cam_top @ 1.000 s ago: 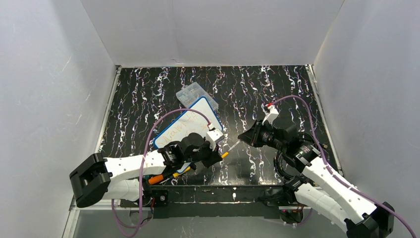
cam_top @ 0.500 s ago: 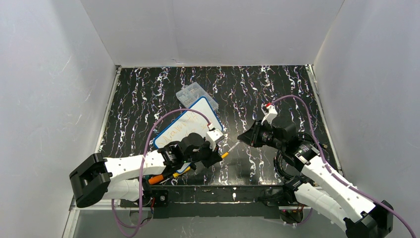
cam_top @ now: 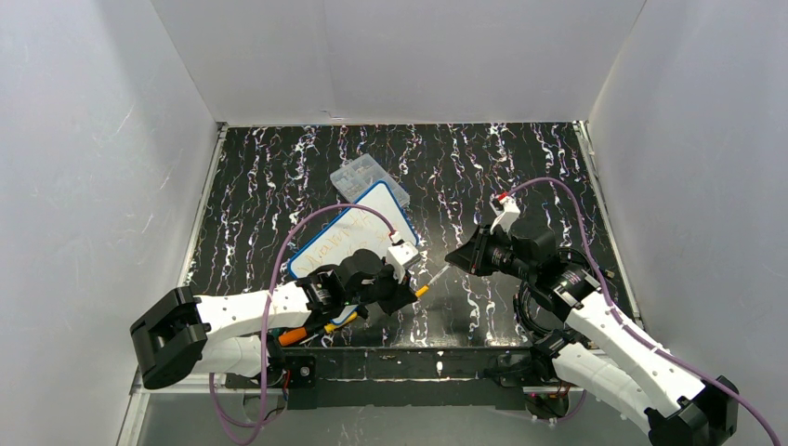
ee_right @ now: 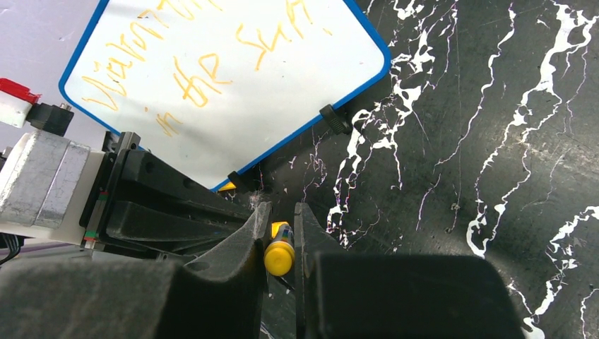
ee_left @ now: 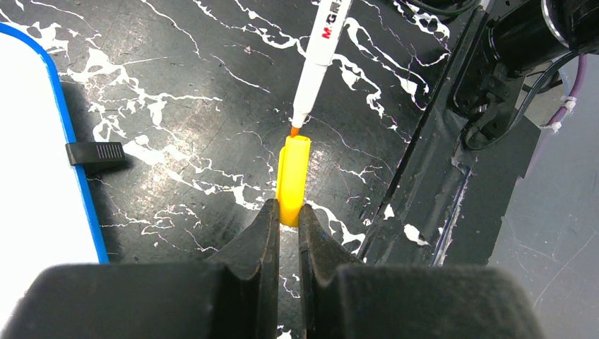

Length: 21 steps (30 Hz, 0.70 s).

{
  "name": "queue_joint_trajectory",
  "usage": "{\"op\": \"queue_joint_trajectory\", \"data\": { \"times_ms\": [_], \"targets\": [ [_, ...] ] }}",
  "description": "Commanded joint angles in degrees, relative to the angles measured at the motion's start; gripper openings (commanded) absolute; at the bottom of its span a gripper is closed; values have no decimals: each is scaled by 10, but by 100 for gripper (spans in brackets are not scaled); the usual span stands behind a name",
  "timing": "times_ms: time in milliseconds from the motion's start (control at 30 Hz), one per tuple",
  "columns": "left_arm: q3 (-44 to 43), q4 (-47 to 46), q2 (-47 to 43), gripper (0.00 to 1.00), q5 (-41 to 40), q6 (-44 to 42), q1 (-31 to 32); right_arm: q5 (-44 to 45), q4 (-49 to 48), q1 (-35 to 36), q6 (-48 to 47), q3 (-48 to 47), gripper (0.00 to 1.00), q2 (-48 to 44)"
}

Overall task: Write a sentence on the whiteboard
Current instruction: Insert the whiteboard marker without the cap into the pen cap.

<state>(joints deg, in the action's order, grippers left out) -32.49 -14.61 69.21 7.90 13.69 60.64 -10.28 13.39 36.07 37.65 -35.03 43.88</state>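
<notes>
The scene is closed in on three sides by plain white panels: a back wall, a left wall and a right wall. Faint scuffs are seen on the left wall. The tabletop is finished in glossy black, veined throughout with white, marble-like streaks. The whole enclosure is lit softly and evenly, and the light is reflected brightly by the white panels.

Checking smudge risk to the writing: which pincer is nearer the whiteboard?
Left. The left pincer, shut on the yellow cap, sits close beside the right edge of the whiteboard. The right pincer, shut on the marker, is farther right.
</notes>
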Motion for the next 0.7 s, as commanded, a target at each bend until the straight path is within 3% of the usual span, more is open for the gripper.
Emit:
{"op": "queue_joint_trajectory", "data": {
  "times_ms": [0,667],
  "targets": [
    [4,-10,-20,0,-10,-1,-2,-6,-8,0,-9,-32,1,-1],
    [11,-10,-36,0,-1,-9,-2,3,-8,0,-5,-31,1,2]
  ]
}}
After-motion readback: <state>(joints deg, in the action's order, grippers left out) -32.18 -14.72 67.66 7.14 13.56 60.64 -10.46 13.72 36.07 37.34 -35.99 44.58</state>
